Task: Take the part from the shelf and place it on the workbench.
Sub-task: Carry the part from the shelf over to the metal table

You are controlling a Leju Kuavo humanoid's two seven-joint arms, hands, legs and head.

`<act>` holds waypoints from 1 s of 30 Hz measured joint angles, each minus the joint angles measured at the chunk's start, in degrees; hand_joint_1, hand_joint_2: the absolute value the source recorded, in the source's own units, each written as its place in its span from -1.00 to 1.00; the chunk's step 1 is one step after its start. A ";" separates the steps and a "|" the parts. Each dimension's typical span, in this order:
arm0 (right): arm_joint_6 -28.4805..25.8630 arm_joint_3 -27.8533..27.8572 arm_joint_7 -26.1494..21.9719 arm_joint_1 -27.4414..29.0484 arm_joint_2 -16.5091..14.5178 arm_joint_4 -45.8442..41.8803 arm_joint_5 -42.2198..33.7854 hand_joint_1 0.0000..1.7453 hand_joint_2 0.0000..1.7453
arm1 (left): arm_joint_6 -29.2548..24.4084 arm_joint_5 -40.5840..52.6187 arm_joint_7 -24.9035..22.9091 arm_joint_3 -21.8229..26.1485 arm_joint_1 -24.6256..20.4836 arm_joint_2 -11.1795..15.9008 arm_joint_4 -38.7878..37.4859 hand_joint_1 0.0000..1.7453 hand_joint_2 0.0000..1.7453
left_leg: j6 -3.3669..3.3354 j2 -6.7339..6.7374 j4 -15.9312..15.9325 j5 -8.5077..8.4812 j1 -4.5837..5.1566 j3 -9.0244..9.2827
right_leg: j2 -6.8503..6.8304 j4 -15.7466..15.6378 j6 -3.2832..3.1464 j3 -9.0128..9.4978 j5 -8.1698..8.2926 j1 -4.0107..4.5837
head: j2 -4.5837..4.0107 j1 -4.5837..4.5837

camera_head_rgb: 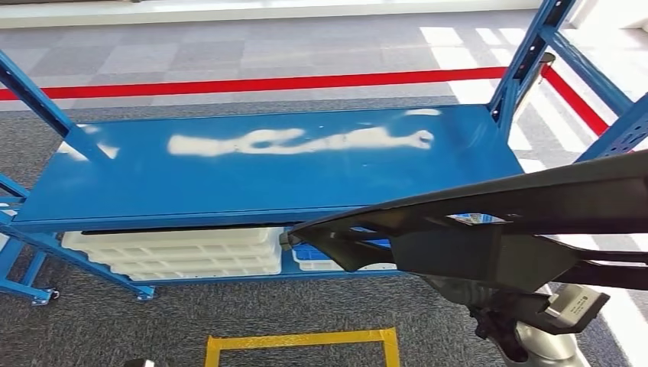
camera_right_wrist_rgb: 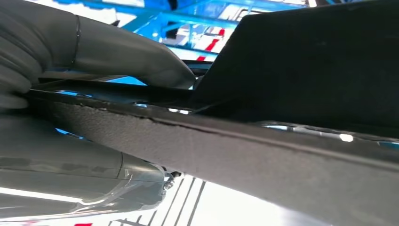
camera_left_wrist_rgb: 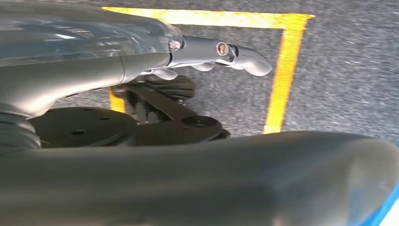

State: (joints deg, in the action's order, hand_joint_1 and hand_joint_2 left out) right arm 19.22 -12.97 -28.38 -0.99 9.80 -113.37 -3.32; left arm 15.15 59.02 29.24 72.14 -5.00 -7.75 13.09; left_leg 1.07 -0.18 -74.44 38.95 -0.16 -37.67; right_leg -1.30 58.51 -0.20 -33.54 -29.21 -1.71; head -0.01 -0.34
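The part (camera_head_rgb: 489,222) is a long black moulded panel with cut-outs. It hangs level in front of the blue rack's front right edge. My right hand (camera_head_rgb: 500,321) grips it from beneath, near its right end. In the right wrist view the grey thumb (camera_right_wrist_rgb: 117,52) presses on the part's (camera_right_wrist_rgb: 282,146) top edge, with the fingers underneath. The rack's flat blue top (camera_head_rgb: 267,183) is bare and glares white in the middle. My left hand (camera_left_wrist_rgb: 207,56) hangs low over the carpet, holding nothing, its fingers stretched out.
Stacked white trays (camera_head_rgb: 176,252) and a blue bin (camera_head_rgb: 309,254) sit on the rack's lower level. Blue uprights (camera_head_rgb: 527,61) rise at the rack's right end. A yellow tape square (camera_head_rgb: 306,340) marks the grey carpet; a red line (camera_head_rgb: 267,82) runs behind the rack.
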 joint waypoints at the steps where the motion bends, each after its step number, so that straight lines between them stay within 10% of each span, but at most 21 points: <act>1: 0.02 -0.01 -0.07 0.04 0.01 0.03 -0.13 1.00 1.00 | 0.00 0.05 0.01 -0.02 0.00 0.01 0.00 -1.00 -1.00 | 0.09 0.00 0.12 -1.10 -0.16 1.12 | -0.10 0.12 0.14 -0.79 0.53 -0.02 | 0.00 0.00; 4: 0.20 -0.02 -0.48 0.05 0.02 0.02 -0.58 1.00 1.00 | -0.03 0.34 0.04 -0.11 -0.11 0.09 0.00 -1.00 -1.00 | -0.07 -0.01 10.57 -5.01 -0.42 9.16 | -0.16 0.39 0.80 -2.57 2.06 0.00 | -0.01 0.01; 7: 0.54 -0.03 -0.79 0.00 0.06 -0.03 -0.82 1.00 1.00 | -0.04 0.48 0.08 -0.21 -0.34 0.13 0.00 -1.00 -1.00 | -1.01 -0.06 18.81 -4.44 -0.07 14.14 | -0.18 0.32 1.96 -3.28 3.80 0.05 | -0.01 0.01; 10: 1.16 -0.09 -0.99 0.01 0.16 0.04 -0.91 1.00 1.00 | -0.07 0.49 0.07 -0.26 -0.35 0.18 0.00 -1.00 -1.00 | -2.60 0.26 19.09 -5.55 0.09 12.81 | 0.10 0.81 2.90 -4.19 3.09 -0.16 | 0.00 0.03; 14: 1.80 -0.14 -1.18 0.00 0.27 0.14 -1.06 1.00 1.00 | -0.07 0.59 0.07 -0.32 -0.43 0.30 0.00 -1.00 -1.00 | -4.24 0.65 18.65 -8.33 0.70 9.14 | 0.62 12.79 2.65 -6.96 -7.03 0.11 | 0.00 0.11; 16: 1.96 -0.16 -1.28 -0.01 0.28 0.23 -1.13 1.00 1.00 | -0.11 0.68 0.07 -0.41 -0.44 0.30 0.00 -1.00 -1.00 | -4.47 0.72 18.02 -9.48 1.18 7.00 | 0.65 16.63 2.44 -6.28 -6.49 0.42 | 0.00 0.12; 19: 2.20 -0.26 -1.54 -0.10 0.28 0.32 -1.29 1.00 1.00 | -0.36 1.00 0.07 -0.56 -0.52 0.29 0.00 -1.00 -1.00 | -4.50 0.71 16.69 -10.70 1.75 4.16 | 0.81 8.68 1.24 1.45 -2.99 1.21 | 0.00 0.12; 21: 2.34 -0.36 -1.69 -0.23 0.28 0.30 -1.56 1.00 1.00 | -0.62 1.27 0.08 -0.62 -0.54 0.27 0.00 -1.00 -1.00 | -4.27 0.69 15.97 -11.41 1.96 3.13 | 0.91 1.27 0.42 6.58 -3.89 1.72 | -0.01 0.08; 24: 2.69 -0.43 -1.90 -0.25 0.27 0.30 -2.00 1.00 1.00 | -0.96 1.65 0.08 -0.67 -0.38 0.31 0.00 -1.00 -1.00 | -3.49 0.56 15.55 -12.30 1.97 2.21 | 0.79 -1.65 -0.10 7.40 -4.29 1.72 | 0.01 0.02; 30: 4.07 -0.81 -2.75 0.00 0.19 0.39 -2.81 1.00 1.00 | -1.42 2.07 0.02 -1.02 -0.12 0.44 0.00 -1.00 -1.00 | -0.92 0.15 1.86 -1.23 0.42 -0.75 | 0.26 -1.59 -0.90 2.62 -0.91 1.02 | -0.01 -0.14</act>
State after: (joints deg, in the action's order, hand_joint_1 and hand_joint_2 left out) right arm 23.29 -13.78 -31.14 -0.99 9.99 -112.98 -6.13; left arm 13.73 61.09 29.26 71.12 -5.13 -7.32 13.09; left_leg 0.15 -0.04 -72.59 37.72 0.25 -38.42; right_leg -1.04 56.91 -1.10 -30.92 -30.12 -0.69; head -0.02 -0.48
